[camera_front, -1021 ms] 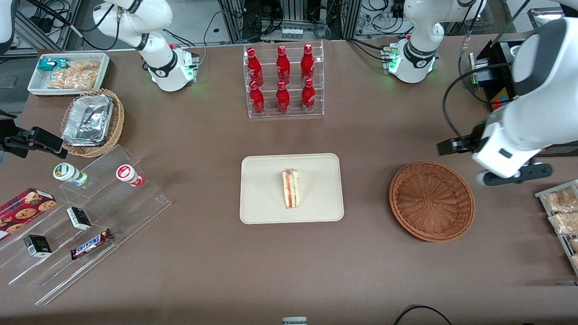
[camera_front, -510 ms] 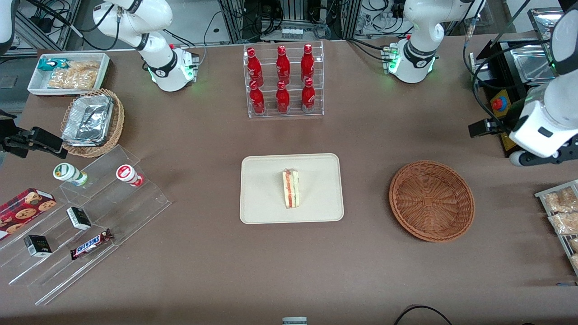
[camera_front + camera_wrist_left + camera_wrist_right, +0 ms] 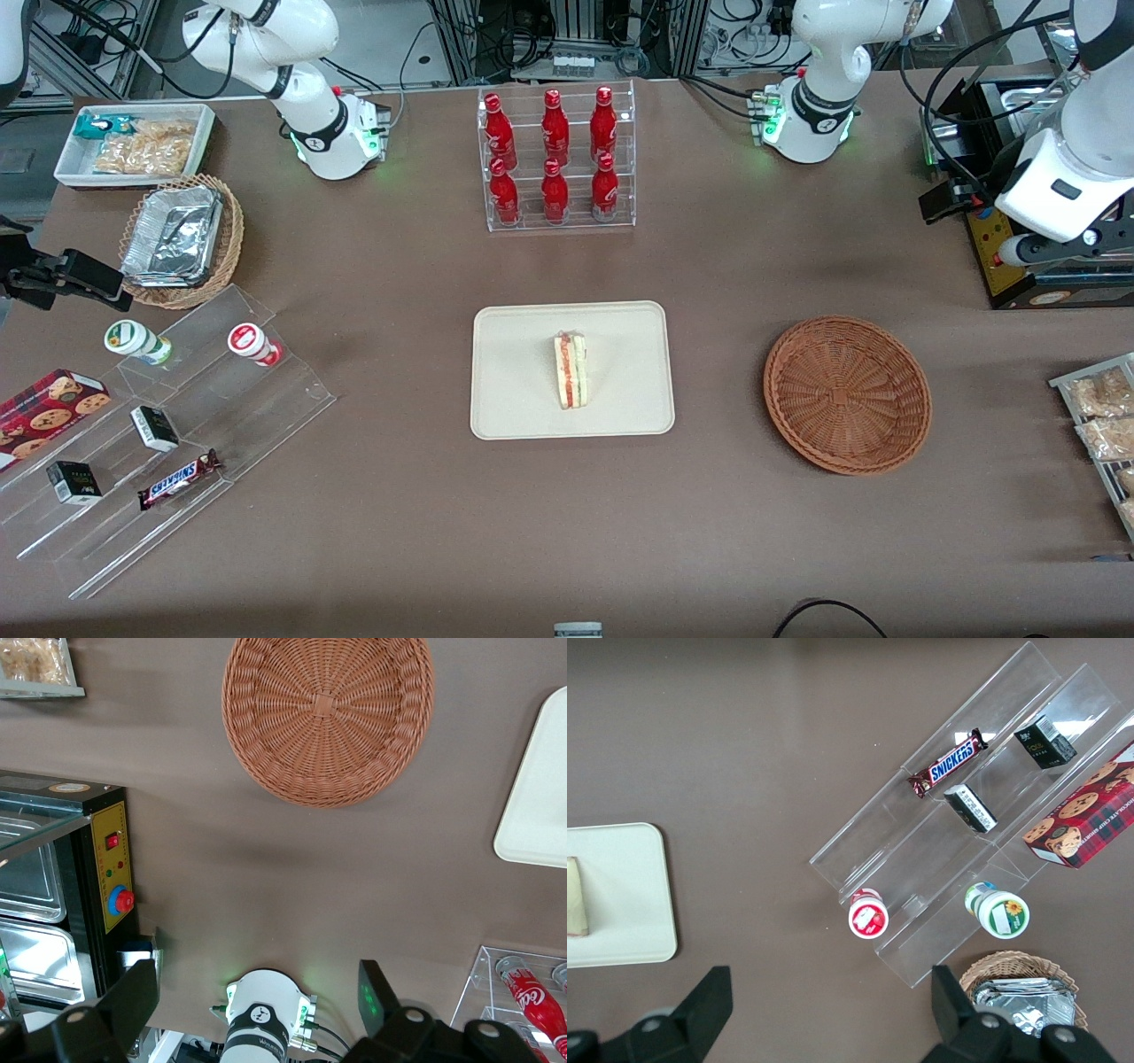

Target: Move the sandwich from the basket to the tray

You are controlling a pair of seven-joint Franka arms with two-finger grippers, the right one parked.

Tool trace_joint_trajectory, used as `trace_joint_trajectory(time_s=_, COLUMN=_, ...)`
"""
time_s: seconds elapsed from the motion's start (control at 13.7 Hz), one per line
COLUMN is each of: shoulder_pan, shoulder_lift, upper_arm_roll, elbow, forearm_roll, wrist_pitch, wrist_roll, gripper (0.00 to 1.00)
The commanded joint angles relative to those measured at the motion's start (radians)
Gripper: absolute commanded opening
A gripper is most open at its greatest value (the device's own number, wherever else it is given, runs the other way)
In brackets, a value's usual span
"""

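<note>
sandwich (image 3: 571, 370): lying on its side near the middle of the tray (image 3: 514, 399), red and green filling edge facing up, touching nothing but the tray floor. tray flat on the bench (image 3: 399, 532), nearer the front camera than the bottle rack (image 3: 556, 159). basket (image 3: 847, 394) beside the tray toward the working arm's end, well apart from it, with only bare weave showing inside.

judging by that layout, placing step looks complete: sandwich out of the basket and settled within the tray rim, not overhanging. step in hand reads as the retreat after release. next move probably calls for little: keeping the arm high and away from basket and tray so nothing gets nudged, then coming to rest. no regrasp seems needed, since the wedge sits well inside the rim.

tool (image 3: 257, 979): up above the bench at the working arm's end, farther from the front camera than the basket, over the black control box (image 3: 111, 868) with its red button. fingers (image 3: 133, 997) spread wide, with nothing between them but the view down to the bench and the arm's own base. holding nothing, touching nothing; well apart from sandwich, tray and basket alike.
</note>
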Motion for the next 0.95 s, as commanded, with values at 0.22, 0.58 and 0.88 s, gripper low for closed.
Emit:
trace_joint_trajectory(time_s=0.22, shoulder_pan=0.015, shoulder_lift=-0.001, upper_arm_roll=0.005, elbow=0.011, forearm_roll=-0.032, wrist_pitch=0.006, wrist_roll=-0.003, gripper=1.00)
trace_joint_trajectory(time_s=0.58, shoulder_pan=0.022, shoulder_lift=-0.012, upper_arm_roll=0.004, elbow=0.010, forearm_roll=-0.039, wrist_pitch=-0.015, wrist_roll=0.011, gripper=1.00)
trace_joint_trajectory(time_s=0.88, shoulder_pan=0.019, shoulder_lift=-0.002, upper_arm_roll=0.002, elbow=0.024, forearm_roll=-0.055, wrist_pitch=-0.015, wrist_roll=0.008, gripper=1.00)
